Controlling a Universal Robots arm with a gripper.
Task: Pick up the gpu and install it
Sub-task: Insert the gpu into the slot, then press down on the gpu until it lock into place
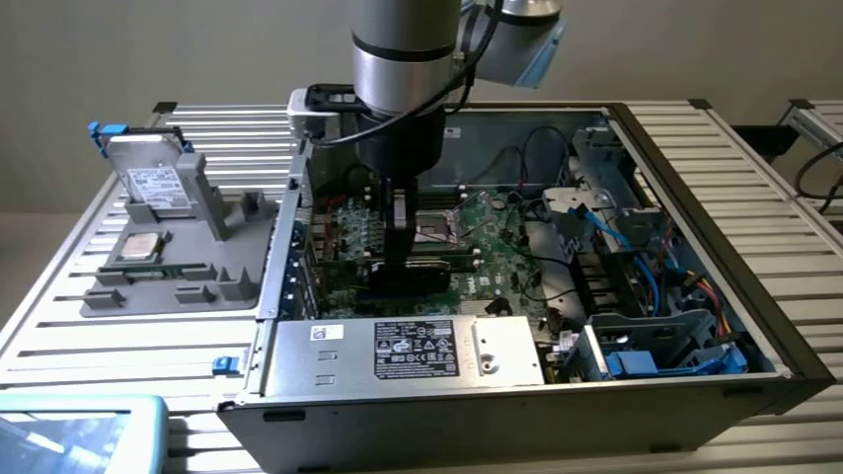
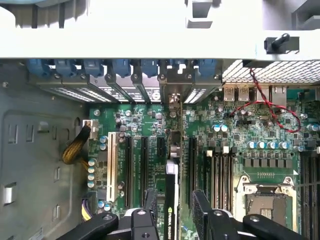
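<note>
Gripper fingers are part open on either side of the edge-on gpu over the motherboard; it looks stiff, light and fragile, best gripped by its board edges.

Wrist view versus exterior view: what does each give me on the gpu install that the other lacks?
Wrist view: the gpu edge-on between the gripper fingers, standing over the motherboard's expansion slots, its bracket near the rear slot covers.
Exterior view: the gray parts tray holding the hard drive, and the power supply.
Both: the motherboard and CPU socket.

Dim, even exterior light, soft shadows inside the case, wrist view's upper frame glaringly overexposed
</note>
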